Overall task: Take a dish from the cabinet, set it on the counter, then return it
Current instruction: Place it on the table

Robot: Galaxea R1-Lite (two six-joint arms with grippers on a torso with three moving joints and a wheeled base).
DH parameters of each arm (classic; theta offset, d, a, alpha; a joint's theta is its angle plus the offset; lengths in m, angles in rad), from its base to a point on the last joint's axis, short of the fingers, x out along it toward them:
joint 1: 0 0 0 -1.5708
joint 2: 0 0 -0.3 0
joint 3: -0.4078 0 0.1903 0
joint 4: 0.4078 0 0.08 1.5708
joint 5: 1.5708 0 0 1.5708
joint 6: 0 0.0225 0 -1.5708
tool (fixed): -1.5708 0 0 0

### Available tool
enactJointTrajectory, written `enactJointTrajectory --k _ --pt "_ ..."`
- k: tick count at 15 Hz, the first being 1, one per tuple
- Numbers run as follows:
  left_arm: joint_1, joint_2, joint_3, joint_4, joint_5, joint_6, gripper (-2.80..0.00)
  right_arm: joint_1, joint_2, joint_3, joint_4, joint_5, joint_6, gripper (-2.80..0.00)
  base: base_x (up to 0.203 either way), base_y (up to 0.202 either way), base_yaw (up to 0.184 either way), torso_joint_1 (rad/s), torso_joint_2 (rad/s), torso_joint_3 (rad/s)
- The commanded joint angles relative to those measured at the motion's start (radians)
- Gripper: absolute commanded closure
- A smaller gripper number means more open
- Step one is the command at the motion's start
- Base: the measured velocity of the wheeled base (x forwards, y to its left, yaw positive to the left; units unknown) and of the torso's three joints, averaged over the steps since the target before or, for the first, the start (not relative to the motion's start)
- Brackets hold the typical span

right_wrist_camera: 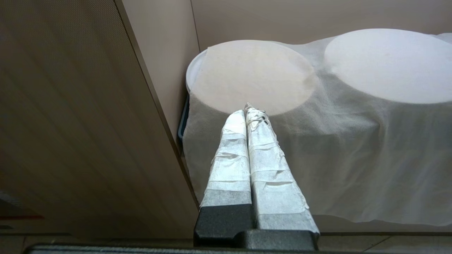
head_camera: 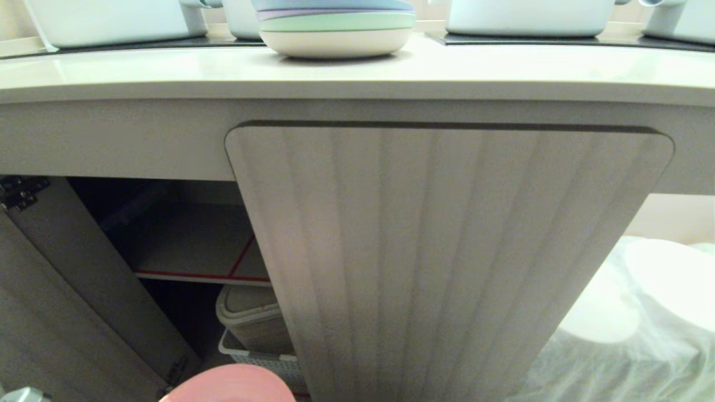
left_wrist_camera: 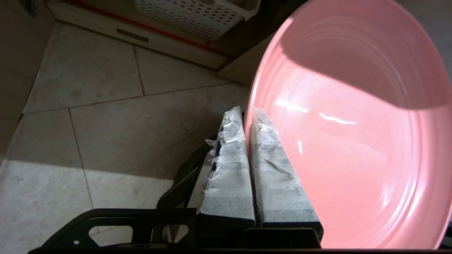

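- The pink plate (left_wrist_camera: 353,134) is riding clamped by its rim between the left gripper's (left_wrist_camera: 247,116) taped fingers (left_wrist_camera: 229,169), outside the open cabinet (head_camera: 184,240), so it is clearing the door
- That gripper is hanging low over the floor tiles (left_wrist_camera: 106,116), the white basket (left_wrist_camera: 197,14) beyond its tips
- The right gripper (right_wrist_camera: 249,111) is idling beside covered tubs (right_wrist_camera: 254,77), fingers pressed together, holding nothing

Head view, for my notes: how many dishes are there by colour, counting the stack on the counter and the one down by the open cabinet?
pink dish: 1
blue plate: 1
purple plate: 1
green plate: 1
cream bowl: 1
Total: 5
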Motion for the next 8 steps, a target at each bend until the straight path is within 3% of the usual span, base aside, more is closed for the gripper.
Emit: enactJointTrajectory --k 1,8 --pt "0.0 0.004 -0.001 -0.001 -0.002 -0.002 0.0 0.0 0.0 0.0 0.0 -0.001 0.0 0.0 0.0 0.0 0.0 0.0 0.0 0.0" --pt "0.001 0.052 -0.02 -0.007 -0.037 -0.002 0.0 0.0 0.0 0.0 -0.002 -0.001 0.0 0.0 0.0 0.0 0.0 0.0 0.0 0.0"
